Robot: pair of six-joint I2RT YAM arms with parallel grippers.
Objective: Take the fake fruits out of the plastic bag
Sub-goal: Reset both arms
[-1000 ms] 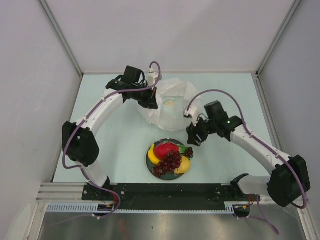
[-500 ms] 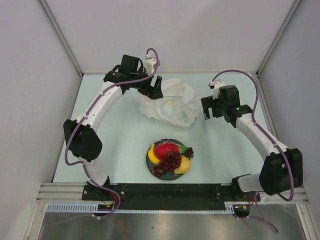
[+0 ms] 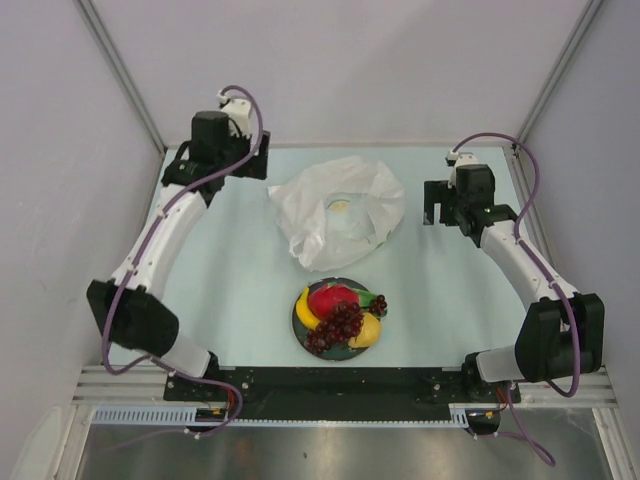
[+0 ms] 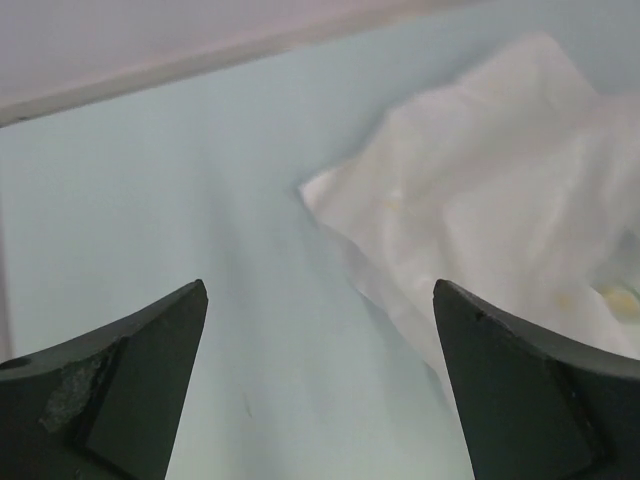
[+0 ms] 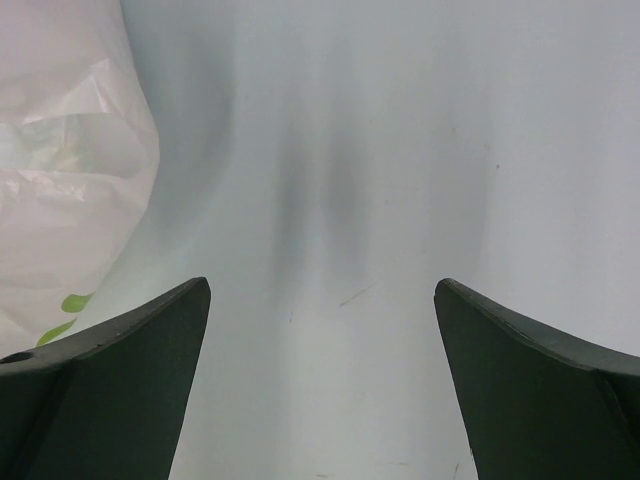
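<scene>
Jaws: both wide open, empty | plastic bag lies between them, right jaws look nearer | fake fruits on plate just on bag's near side

Top external view: mounted high, behind the arm bases, looking steeply down on the whole table and the back wall. Left wrist view: low and close, looking out between its own fingers across the table toward the plastic bag. Right wrist view: close, facing down at the table, bag edge at far left. All three views share the bag and the table surface.
</scene>
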